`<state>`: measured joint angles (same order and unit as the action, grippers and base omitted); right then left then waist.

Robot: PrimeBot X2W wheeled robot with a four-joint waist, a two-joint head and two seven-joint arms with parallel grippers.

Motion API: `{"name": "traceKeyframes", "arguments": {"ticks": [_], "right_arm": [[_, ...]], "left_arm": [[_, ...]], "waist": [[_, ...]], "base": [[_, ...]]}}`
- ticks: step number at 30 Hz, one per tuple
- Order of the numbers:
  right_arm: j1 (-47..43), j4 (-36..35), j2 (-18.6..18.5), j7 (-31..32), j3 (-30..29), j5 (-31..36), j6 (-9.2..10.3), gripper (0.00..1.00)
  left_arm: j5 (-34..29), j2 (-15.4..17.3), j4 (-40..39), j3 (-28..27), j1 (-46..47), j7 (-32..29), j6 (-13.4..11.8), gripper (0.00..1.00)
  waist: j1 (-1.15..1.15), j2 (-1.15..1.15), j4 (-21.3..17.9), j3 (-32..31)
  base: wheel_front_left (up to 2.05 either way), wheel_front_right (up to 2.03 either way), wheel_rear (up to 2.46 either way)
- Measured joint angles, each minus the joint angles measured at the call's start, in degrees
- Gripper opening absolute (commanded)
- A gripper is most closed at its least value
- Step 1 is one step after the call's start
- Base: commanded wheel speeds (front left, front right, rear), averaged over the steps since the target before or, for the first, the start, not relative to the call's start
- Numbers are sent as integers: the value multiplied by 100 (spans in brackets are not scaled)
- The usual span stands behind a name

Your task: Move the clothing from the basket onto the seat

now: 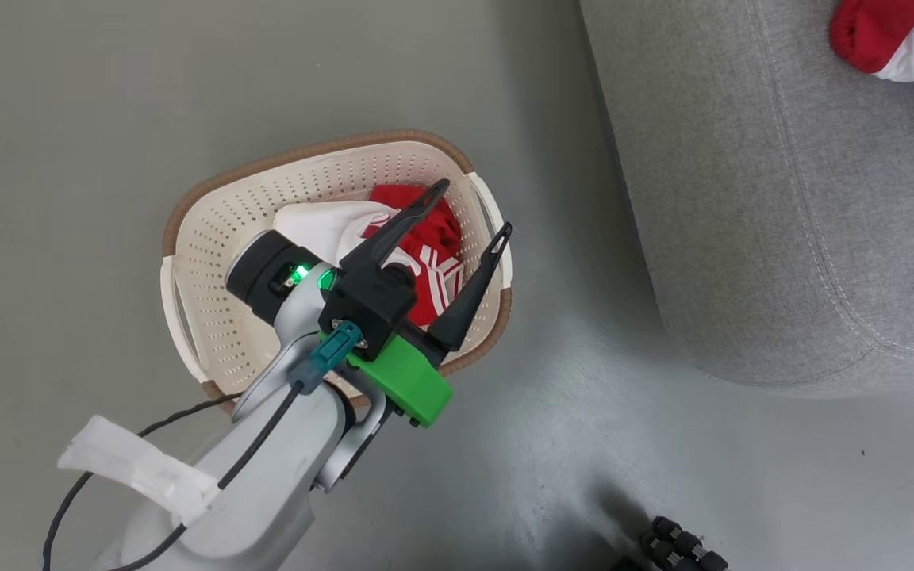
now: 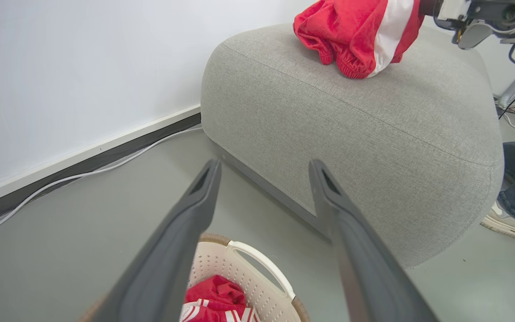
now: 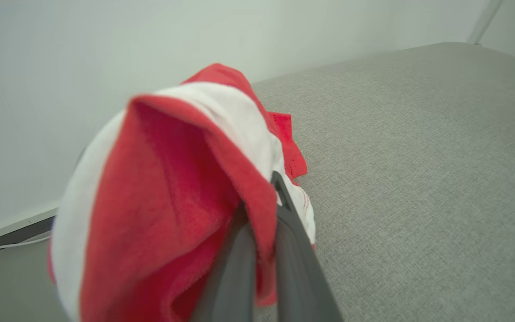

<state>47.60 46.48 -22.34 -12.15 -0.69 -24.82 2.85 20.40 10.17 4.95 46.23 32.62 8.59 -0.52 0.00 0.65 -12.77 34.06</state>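
**Step in hand (judged):** setting a garment down on the seat; next pick is being prepared.

- Seat [image 2: 373, 134]: the grey sofa, right of the basket in the head view. A red-and-white garment [image 2: 356, 31] is on its top near the rounded corner, lower folds apparently resting on the fabric.
- Basket [image 1: 211, 230]: on the floor just beside the seat. Red and white clothing [image 1: 425, 254] lies bunched in it.
- Right tool [image 3: 262, 197]: clamped tight on a fold of the garment, with cloth draped over the tip of one finger.
- Left tool [image 1: 474, 206]: fingers spread wide, holding nothing, hovering over the basket's contents.

**To do it well:**
- Carry the garment further in from the seat's edge before opening, so it cannot slide to the floor.
- Open fully, then draw back along the fingers so the draped cloth does not snag.
- Left tool should drop onto the middle of the bundle and pinch a thick fold, clear of the basket wall and handle [image 2: 262, 264].

**Count:**
- Seat: 1
- Basket: 1
- Tools: 2
- Garments on the seat: 1
- Garments in the basket: at least 1; I cannot tell how many pieces are in the bundle.
- Person's shoe [image 2: 512, 223] by the seat: 1
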Motion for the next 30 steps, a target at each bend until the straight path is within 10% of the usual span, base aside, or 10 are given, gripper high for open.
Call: {"name": "traceKeyframes", "arguments": {"ticks": [1, 30], "right_arm": [[-1, 24, 1, -4, 18, 21, -16, 100], [-1191, -565, 331, -221, 566, 445, -733, 100]], "left_arm": [[1, 2, 11, -5, 0, 4, 0, 100], [675, -278, 814, -410, -717, 517, 43, 100]], "waist": [[0, 0, -6, -21], [0, 0, -6, -1672]], "base": [[0, 0, 0], [0, 0, 0]]}}
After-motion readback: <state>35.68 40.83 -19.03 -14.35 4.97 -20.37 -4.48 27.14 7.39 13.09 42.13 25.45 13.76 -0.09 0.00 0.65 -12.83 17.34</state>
